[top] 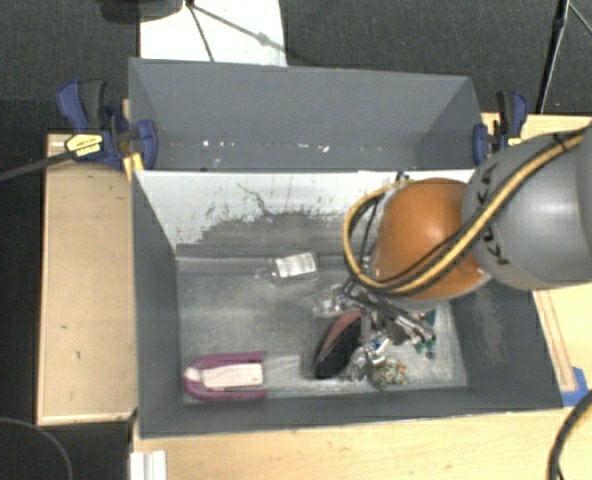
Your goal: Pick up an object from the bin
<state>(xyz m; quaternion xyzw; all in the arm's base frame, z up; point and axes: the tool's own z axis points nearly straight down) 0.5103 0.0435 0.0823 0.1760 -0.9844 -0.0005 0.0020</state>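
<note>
My gripper (379, 334) is down low in the bin's front right part, under the orange wrist cover. Directly to its left and touching it in the view lies a black oval thing (332, 350), tilted with its long axis running up to the right. Just below the gripper sits a small cluster of green and white bits (388, 371). A small green piece (427, 334) shows on its right side. What lies right beneath the gripper is hidden.
A purple flat case with a pale label (224, 376) lies at the front left of the bin floor. A crumpled clear wrapper (294, 266) rests near the middle, toward the back. The arm and its cables cover the bin's right side.
</note>
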